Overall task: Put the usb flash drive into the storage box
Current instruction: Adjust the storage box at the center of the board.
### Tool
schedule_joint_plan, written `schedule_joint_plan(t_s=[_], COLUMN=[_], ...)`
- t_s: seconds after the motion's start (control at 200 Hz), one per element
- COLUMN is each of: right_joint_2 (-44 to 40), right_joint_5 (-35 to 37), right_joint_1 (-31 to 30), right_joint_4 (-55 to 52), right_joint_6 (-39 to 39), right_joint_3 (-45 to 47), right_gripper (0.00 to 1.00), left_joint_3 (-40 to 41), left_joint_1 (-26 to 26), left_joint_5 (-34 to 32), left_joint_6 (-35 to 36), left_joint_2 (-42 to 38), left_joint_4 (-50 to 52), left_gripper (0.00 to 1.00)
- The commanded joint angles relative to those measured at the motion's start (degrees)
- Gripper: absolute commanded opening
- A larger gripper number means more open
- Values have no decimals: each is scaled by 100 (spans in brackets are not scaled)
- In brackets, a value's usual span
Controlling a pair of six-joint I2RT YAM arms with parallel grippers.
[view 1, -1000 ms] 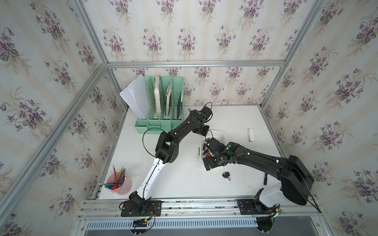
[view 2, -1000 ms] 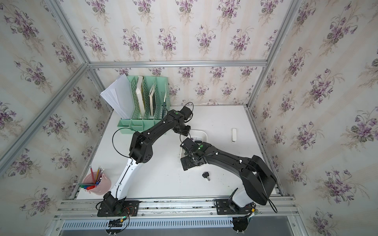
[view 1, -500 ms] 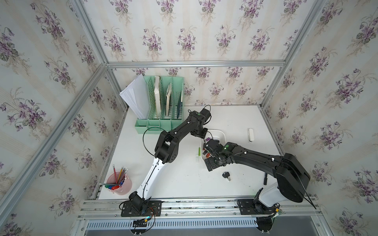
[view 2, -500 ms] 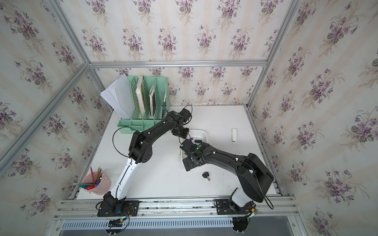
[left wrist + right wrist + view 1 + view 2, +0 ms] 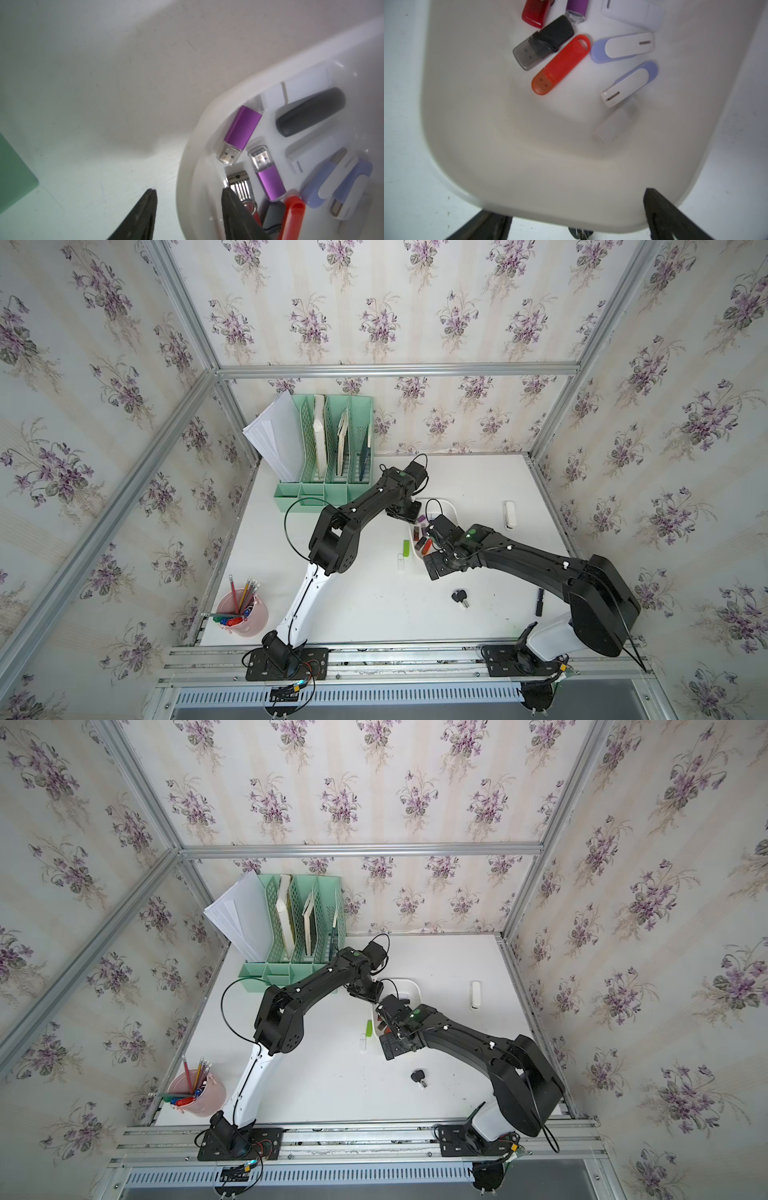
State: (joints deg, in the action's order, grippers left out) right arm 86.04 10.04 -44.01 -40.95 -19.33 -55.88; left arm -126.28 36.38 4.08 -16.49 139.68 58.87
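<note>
Table (image 5: 374, 614) carried box (image 5: 448, 502) near centre, several drives (image 5: 560, 64) already in it. Left gripper (image 5: 188, 193) stood part open astride the box rim; we could not tell whether it pinched. Right gripper (image 5: 577, 207) gaped wide and empty over the box's other end. Green drive (image 5: 406, 548) and white drive (image 5: 400, 563) lay on the table just beside the box.

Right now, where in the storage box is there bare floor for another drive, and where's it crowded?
Bare: the storage box floor between the orange drive, the white drive and the end wall nearest the right gripper. Crowded: the opposite end, around the purple drives.
</note>
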Motion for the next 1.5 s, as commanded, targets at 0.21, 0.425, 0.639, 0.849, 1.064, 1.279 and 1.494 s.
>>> schedule_joint_plan(t_s=[0.21,0.425,0.639,0.849,1.064,1.279,1.494], right_joint_2=[-234,-304,-202,-131,217,344,576], right_joint_5=[351,516,935,774,869,851,806], right_joint_1=[25,-36,22,630,1234,1856,2324], right_joint_4=[-162,-196,-298,-74,195,279,436], right_joint_6=[-188,-310,-697,-906,-682,-399,-162], right_joint_3=[-60,-103,-316,-332,-346,-170,-169], right_gripper=[100,100,100,100,100,100,100], left_joint_3=[61,127,272,486,507,516,788], left_joint_1=[-18,-20,-23,-20,-26,-26,-18], left_joint_5=[-57,-21,-21,-65,-72,-30,-17], left_joint_6=[17,13,19,42,31,14,1], left_joint_2=[-44,-63,-123,-252,-316,-344,-493], left_joint_4=[252,220,204,144,152,167,85], left_gripper=[55,55,54,55,59,59,59])
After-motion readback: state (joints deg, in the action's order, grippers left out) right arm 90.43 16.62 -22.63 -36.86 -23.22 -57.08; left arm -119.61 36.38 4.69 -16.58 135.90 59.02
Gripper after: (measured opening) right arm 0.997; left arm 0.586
